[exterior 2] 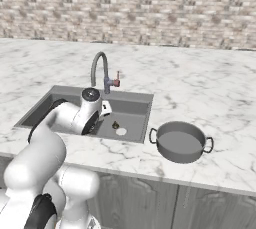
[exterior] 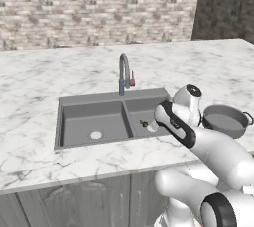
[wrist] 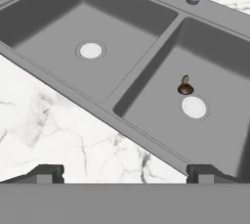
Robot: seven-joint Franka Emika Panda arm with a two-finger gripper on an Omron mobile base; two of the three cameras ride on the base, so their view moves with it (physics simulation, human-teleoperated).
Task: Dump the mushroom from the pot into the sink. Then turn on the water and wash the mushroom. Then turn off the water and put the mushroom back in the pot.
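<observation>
Hand view: lumpy brown mushroom (wrist: 185, 87) on smooth grey sink (wrist: 146, 66).

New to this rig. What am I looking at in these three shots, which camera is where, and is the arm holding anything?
All three are rendered frames of one simulated kitchen. The white jointed machine is a robot arm on a drivable base. Two cameras sit on that base behind the arm, one to its left, one to its right, looking down at the same marble counter. The third camera rides on the hand and looks along the end effector, whose two dark fingertips poke up at the bottom. Set in the counter is a two-basin sink with a faucet. The mushroom lies in the right basin beside its drain. The pot stands on the counter right of the sink. The end effector is open and holds nothing.
</observation>
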